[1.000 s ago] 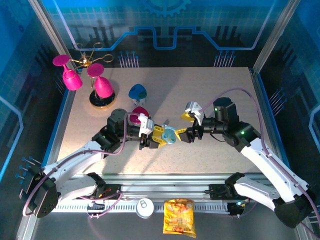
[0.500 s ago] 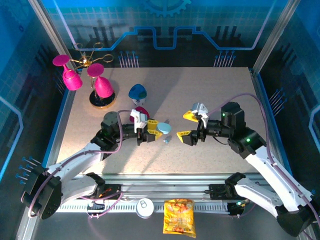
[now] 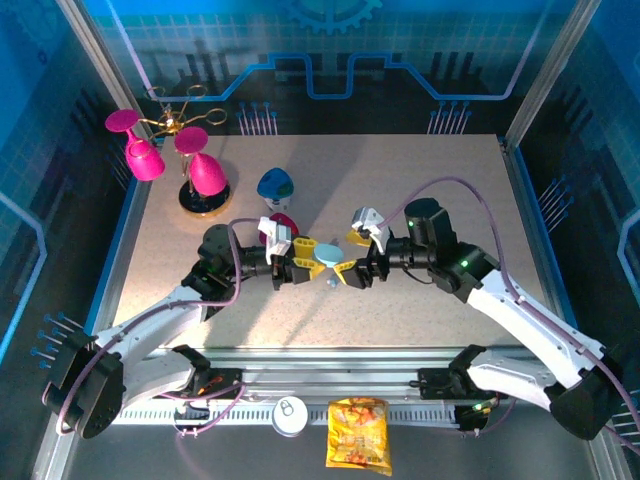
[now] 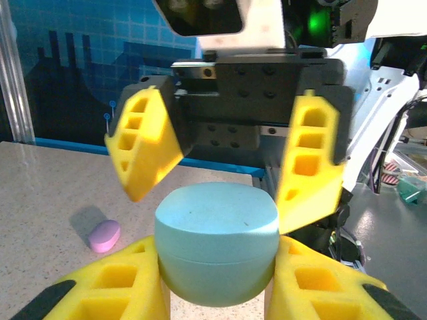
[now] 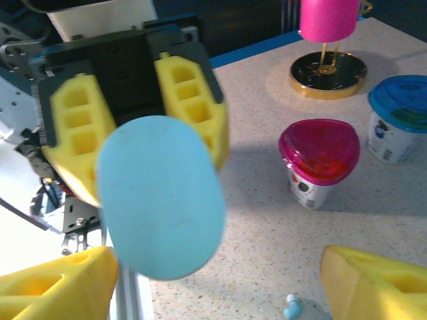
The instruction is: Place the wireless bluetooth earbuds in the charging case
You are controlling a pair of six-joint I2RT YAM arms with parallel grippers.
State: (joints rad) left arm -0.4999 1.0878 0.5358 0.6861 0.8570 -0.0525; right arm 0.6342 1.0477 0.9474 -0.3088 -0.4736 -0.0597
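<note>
Half a second on, my right tool [image 3: 350, 257] had swung in close, fingers spread right by the blue charging case [image 4: 217, 243], which my left tool [image 3: 312, 256] kept clamped. Case looked shut; one pink earbud [image 4: 105, 235] lay on the desk [image 4: 40, 180] beside it.

A robot lab cell: a speckled table [image 3: 450, 190] boxed in by aluminium posts [image 3: 98, 60] and blue circuit-print panels [image 3: 420, 40], with a left arm [image 3: 150, 322] and right arm [image 3: 525, 310] bolted to a metal rail [image 3: 330, 357] at its near edge.

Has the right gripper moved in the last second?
Yes: the right gripper moved left, nearer the blue-lidded cup and the left gripper holding the case.
</note>
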